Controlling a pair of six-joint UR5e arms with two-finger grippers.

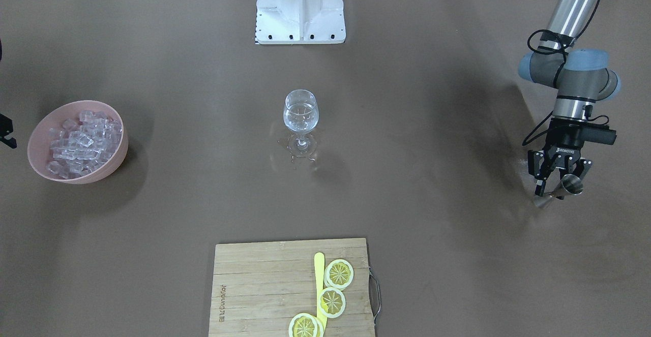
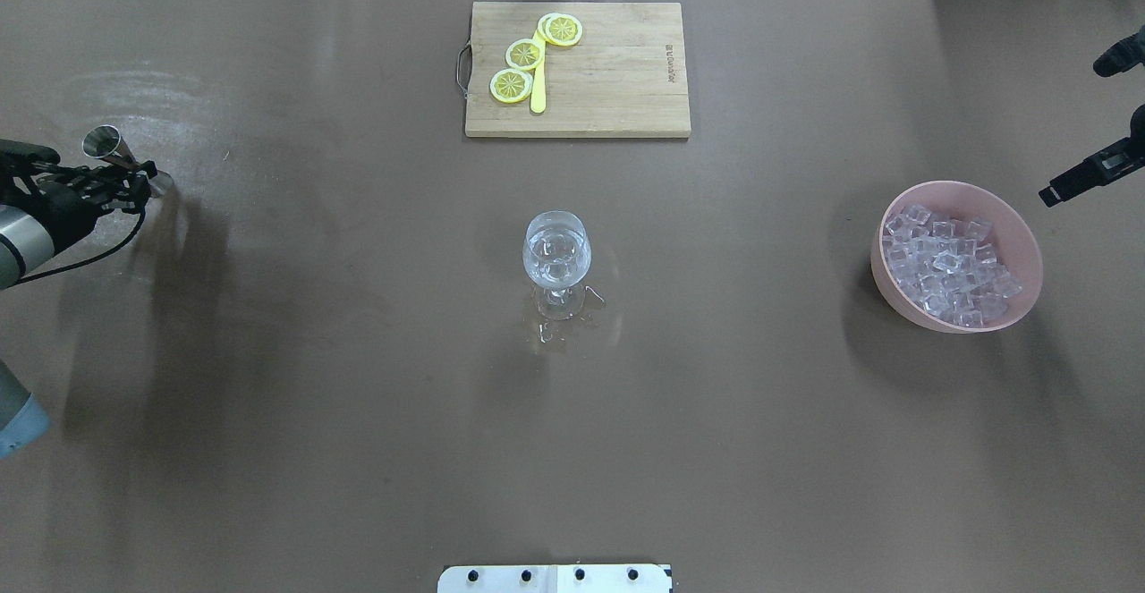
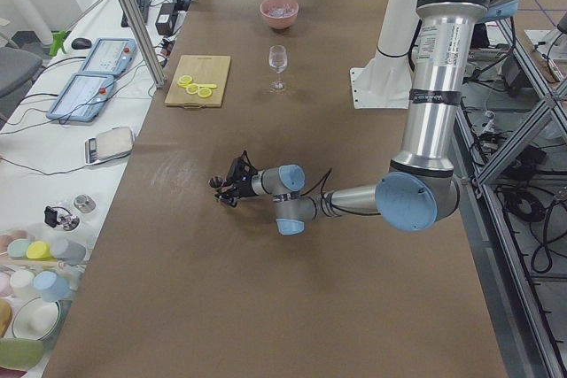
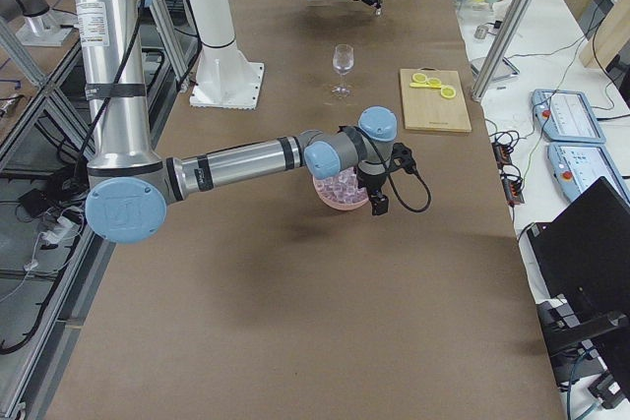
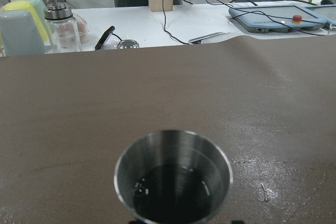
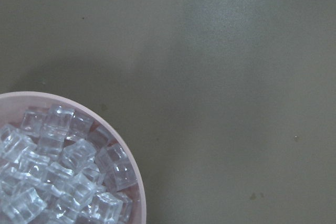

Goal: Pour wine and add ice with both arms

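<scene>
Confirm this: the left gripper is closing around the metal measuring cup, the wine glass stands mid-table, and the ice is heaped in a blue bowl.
Not quite: the bowl is pink, not blue, as the overhead view shows. The rest stands: the left gripper is closing around the metal measuring cup, the wine glass stands mid-table, and the ice is heaped in that bowl.

The table cover [image 1: 152, 225] looks matt brown, like paper, with a glossy wet patch [image 5: 294, 182] at its left end. There the jigger [image 1: 568, 185] is brushed metal (quite shiny inside). The wine glass [image 1: 300, 113] and the ice [image 1: 81, 141] are clear and glossy. The bowl [image 1: 116, 158] is smooth matt pink, and the cutting board [image 1: 264, 286] is bare wood in strips.
</scene>
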